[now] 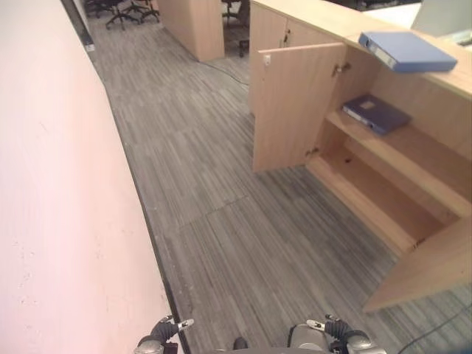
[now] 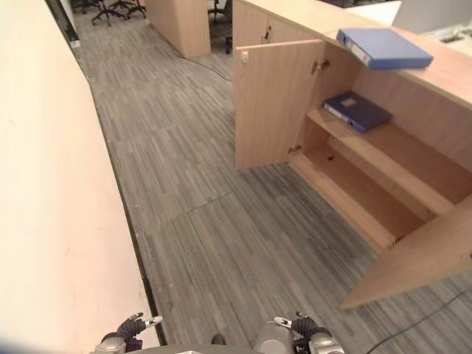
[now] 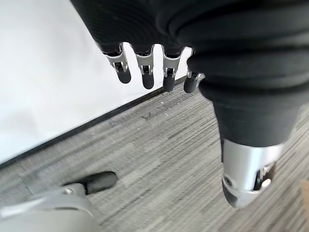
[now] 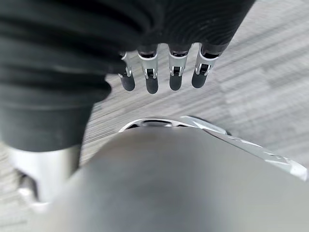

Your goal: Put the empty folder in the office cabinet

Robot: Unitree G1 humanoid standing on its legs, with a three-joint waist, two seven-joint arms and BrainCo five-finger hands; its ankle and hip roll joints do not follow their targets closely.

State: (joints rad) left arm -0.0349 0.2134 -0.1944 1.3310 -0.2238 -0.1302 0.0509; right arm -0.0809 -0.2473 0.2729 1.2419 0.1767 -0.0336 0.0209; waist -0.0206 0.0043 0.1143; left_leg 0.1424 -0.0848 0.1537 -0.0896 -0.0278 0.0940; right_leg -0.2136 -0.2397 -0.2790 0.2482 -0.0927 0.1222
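Observation:
A light blue folder (image 1: 408,50) lies flat on top of the wooden office cabinet (image 1: 413,184) at the right, partly over its edge. Inside, a dark blue folder (image 1: 376,113) lies on the upper shelf (image 1: 398,147); the lower shelf (image 1: 376,195) is bare. Both cabinet doors stand open, one (image 1: 295,103) on the far side and one (image 1: 428,269) nearer to me. My left hand (image 3: 145,72) hangs low over the carpet beside the wall, fingers straight and holding nothing. My right hand (image 4: 152,77) also hangs down, open and holding nothing. Both are well short of the cabinet.
A pale wall (image 1: 59,184) runs along the left. Grey striped carpet (image 1: 221,221) lies between it and the cabinet. Farther back stand another wooden unit (image 1: 195,26) and office chairs (image 1: 122,11).

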